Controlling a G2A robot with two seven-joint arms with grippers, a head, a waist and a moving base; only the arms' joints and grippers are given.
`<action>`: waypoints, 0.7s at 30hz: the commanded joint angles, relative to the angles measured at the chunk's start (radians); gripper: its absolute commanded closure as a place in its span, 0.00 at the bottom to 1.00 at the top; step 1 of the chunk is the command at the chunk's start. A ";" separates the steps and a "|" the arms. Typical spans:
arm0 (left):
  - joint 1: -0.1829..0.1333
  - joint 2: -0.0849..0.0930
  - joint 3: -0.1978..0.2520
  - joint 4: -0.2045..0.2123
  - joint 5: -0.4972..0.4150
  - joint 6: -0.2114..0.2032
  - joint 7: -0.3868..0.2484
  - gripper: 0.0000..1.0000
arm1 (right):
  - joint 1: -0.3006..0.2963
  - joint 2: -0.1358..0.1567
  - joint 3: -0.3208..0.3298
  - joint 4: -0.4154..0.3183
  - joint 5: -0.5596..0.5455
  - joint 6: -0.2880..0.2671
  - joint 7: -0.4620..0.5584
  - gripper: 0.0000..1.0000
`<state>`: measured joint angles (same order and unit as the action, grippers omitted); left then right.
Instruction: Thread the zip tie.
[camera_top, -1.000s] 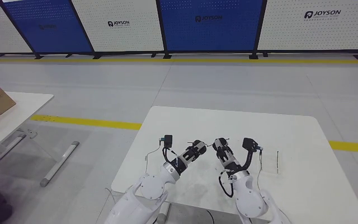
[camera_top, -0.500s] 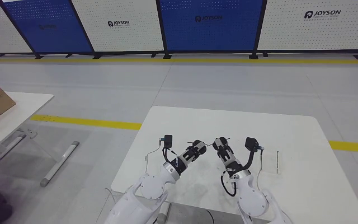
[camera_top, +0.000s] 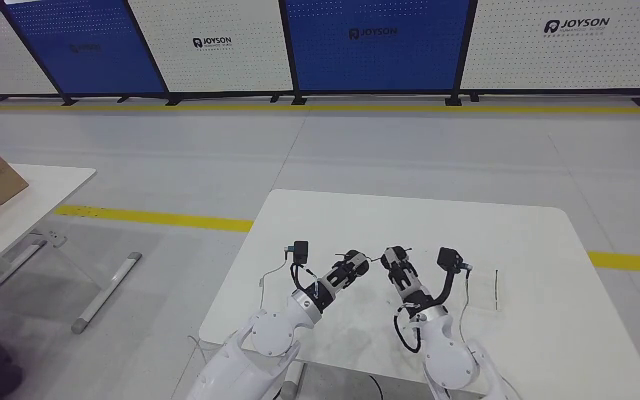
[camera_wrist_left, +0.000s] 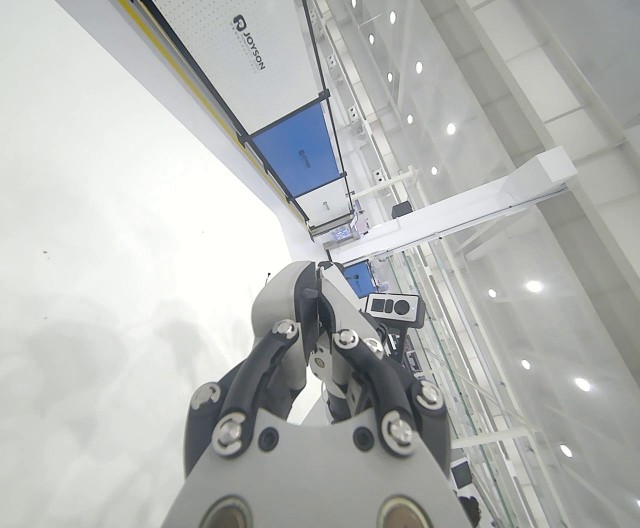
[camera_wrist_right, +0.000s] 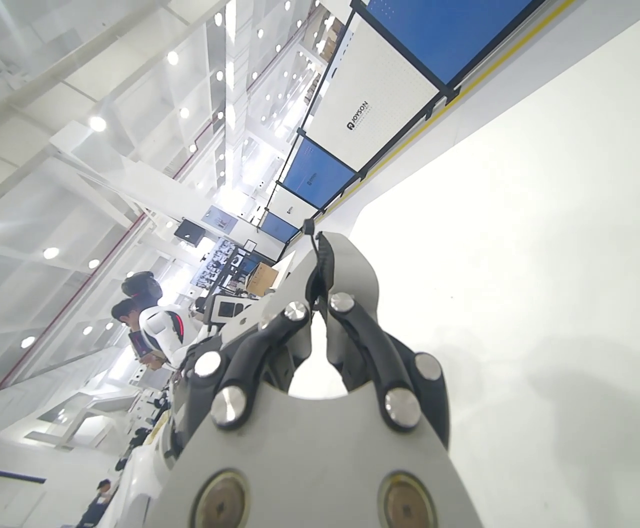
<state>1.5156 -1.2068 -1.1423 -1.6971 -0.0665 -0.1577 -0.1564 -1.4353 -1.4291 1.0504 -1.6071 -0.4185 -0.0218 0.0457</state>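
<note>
**Fig. Two-arm threading, ends brought together.** L fingers (camera_wrist_left: 280, 300) and R fingers (camera_wrist_right: 356, 270) meet tip to tip over the worktop (camera_top: 520, 230), near its middle. From above, the L arm points to approx. 2 o'clock and the R arm to 11 o'clock, so the two ends face each other.

R fingers are pressed tight on the tie (camera_wrist_right: 309, 228), a thin black plastic strap. Its small blocky end, prob. the head, juts just past the tips, likely left proud so the slot stays reachable. L fingers are likewise closed. A slim dark line runs between the pads, prob. the tie's tail, gripped short to limit flex.

The tie is held clear of the worktop, presumably so it can bow into a loop.

Fingers: smooth grey/white hard shells, black ribbed pads, black links w/ bright metal pins. Worktop: matte white, rounded corners. A thin dark strip (camera_top: 497, 287), poss. a spare, lies flat at 3 o'clock of the R arm, well apart.
</note>
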 joint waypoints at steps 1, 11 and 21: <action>0.000 0.000 0.000 0.000 0.000 0.000 0.000 1.00 | -0.002 0.000 0.000 0.000 0.003 -0.002 0.002 1.00; 0.000 0.000 0.001 0.000 0.000 0.001 0.001 1.00 | -0.012 0.001 0.013 -0.005 0.017 -0.022 0.000 1.00; 0.000 -0.001 0.009 -0.004 -0.008 -0.002 -0.007 1.00 | -0.017 0.002 0.013 -0.010 0.010 -0.026 0.006 1.00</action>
<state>1.5147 -1.2084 -1.1330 -1.7008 -0.0712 -0.1585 -0.1611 -1.4523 -1.4269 1.0631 -1.6169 -0.4089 -0.0483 0.0523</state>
